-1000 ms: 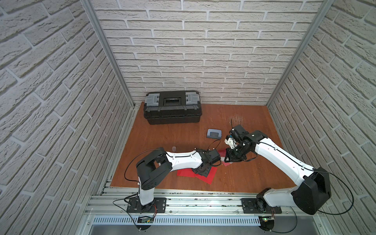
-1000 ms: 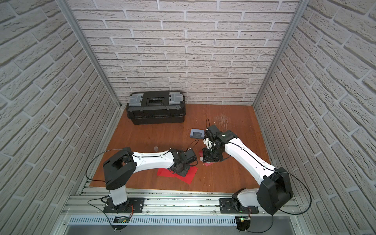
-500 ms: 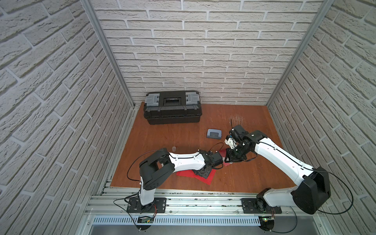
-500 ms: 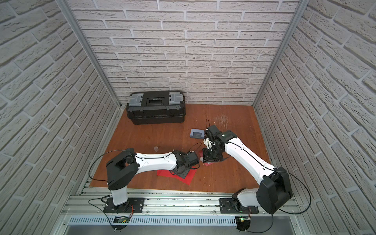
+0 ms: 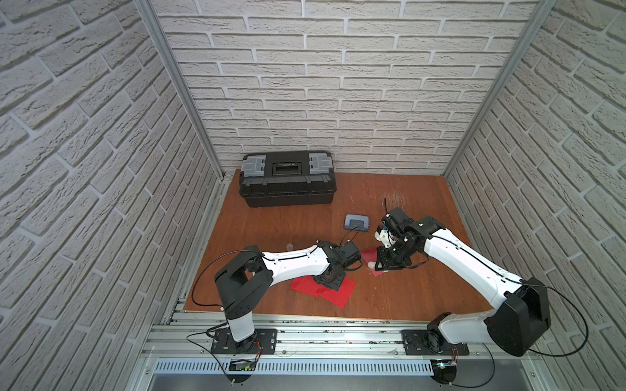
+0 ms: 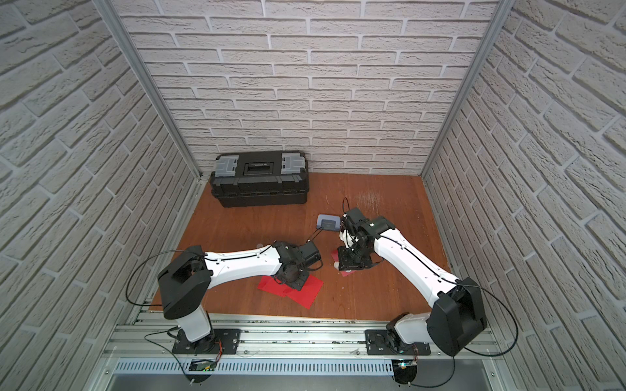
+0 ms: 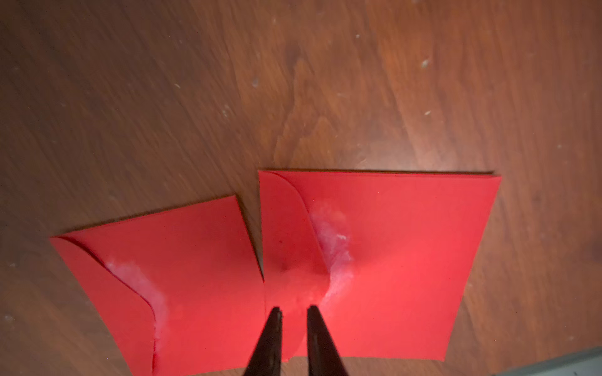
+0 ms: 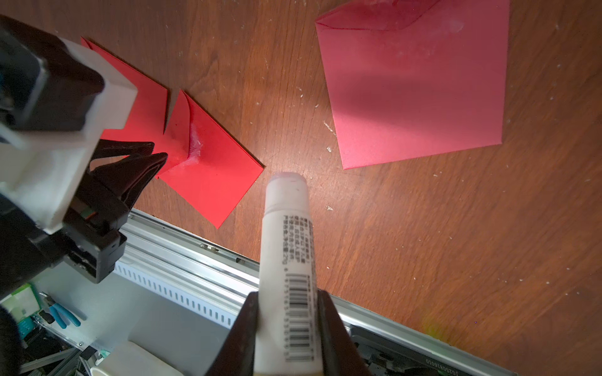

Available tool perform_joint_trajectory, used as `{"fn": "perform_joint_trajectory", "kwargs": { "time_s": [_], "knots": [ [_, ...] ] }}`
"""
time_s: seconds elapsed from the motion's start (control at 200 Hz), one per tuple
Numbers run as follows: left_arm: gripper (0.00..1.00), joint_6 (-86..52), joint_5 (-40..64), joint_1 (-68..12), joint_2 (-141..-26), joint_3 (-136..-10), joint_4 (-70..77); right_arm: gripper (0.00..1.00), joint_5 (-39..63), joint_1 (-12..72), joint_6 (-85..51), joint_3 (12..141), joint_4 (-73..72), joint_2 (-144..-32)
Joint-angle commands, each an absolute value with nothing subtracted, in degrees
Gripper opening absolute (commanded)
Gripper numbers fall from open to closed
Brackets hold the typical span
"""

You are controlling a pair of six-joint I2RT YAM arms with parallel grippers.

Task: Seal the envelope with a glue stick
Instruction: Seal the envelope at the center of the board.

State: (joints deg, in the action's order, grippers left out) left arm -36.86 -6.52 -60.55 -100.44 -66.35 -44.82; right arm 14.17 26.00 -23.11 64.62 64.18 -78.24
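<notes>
Glue stick (image 8: 286, 247) is pinched between the two black fingers (image 8: 329, 325) of the right gripper (image 8: 287, 294). Its rounded end points down over the wooden table (image 5: 288, 230), right of centre. Left gripper (image 7: 294, 311) holds its fingers (image 7: 272, 335) a little apart (nothing is between them), with the tips at the flap of a red envelope (image 7: 391, 260) that has white glue smears. A second red envelope (image 7: 182, 260) lies just beside it, near the front edge. A third envelope (image 8: 417, 91) lies farther right.

Envelope (image 5: 337, 294) on table (image 5: 389, 298), before toolbox (image 5: 286, 178)
</notes>
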Motion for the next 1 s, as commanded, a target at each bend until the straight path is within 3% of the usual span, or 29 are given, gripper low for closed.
{"fn": "perform_joint_trajectory", "kwargs": {
  "time_s": [0.0, 0.76, 0.995],
  "knots": [
    [0.17, -36.51, -5.37, -61.07, -100.14, -65.33, -45.01, 0.02, 13.90, 26.28, -22.76, 66.26, 65.17, -77.83],
    [0.07, -37.89, -4.96, -65.20, -110.39, -60.23, -41.65, 0.03, 13.91, 26.51, -22.41, 66.00, 65.30, -78.12],
    [0.09, -35.95, -1.94, -65.75, -107.15, -64.63, -40.13, 0.03, 13.70, 26.57, -22.31, 66.27, 65.87, -77.56]
  ]
}}
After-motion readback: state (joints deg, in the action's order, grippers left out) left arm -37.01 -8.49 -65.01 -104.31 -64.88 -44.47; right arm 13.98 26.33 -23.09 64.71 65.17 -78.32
